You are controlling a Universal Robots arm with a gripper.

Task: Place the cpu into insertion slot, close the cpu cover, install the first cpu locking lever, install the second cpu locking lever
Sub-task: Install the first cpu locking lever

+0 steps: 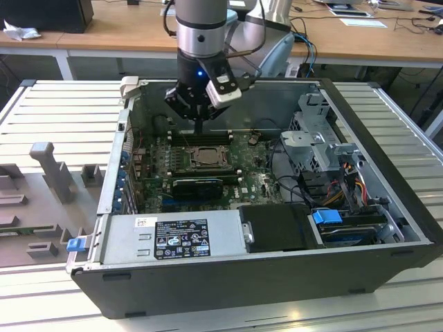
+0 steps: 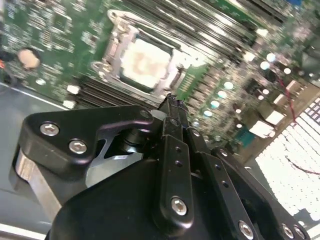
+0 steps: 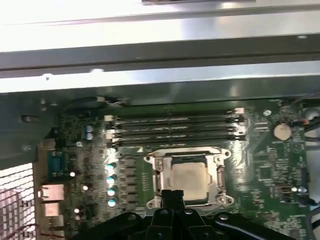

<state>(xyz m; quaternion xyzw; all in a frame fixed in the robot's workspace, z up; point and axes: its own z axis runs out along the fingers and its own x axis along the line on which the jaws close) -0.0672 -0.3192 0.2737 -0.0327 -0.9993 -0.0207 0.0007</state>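
The pale silver cpu (image 3: 189,177) lies flat in the insertion slot (image 1: 181,158) on the green motherboard inside the open computer case. Around the chip, the metal cpu cover (image 3: 220,174) lies down flat, its window showing the chip's top (image 2: 145,61). I cannot make out how the locking levers stand. My gripper (image 1: 199,128) hangs some centimetres above the board, over the socket. Its black fingers (image 2: 172,122) are pressed together and hold nothing; the tips (image 3: 174,195) hover above the socket.
Several long black memory slots (image 3: 172,127) run along the socket's far side. A black card (image 1: 197,187) lies on its near side. The power supply (image 1: 173,238), a drive cage (image 1: 315,138) and loose cables (image 1: 346,180) crowd the case. A coin battery (image 3: 282,131) sits on the board.
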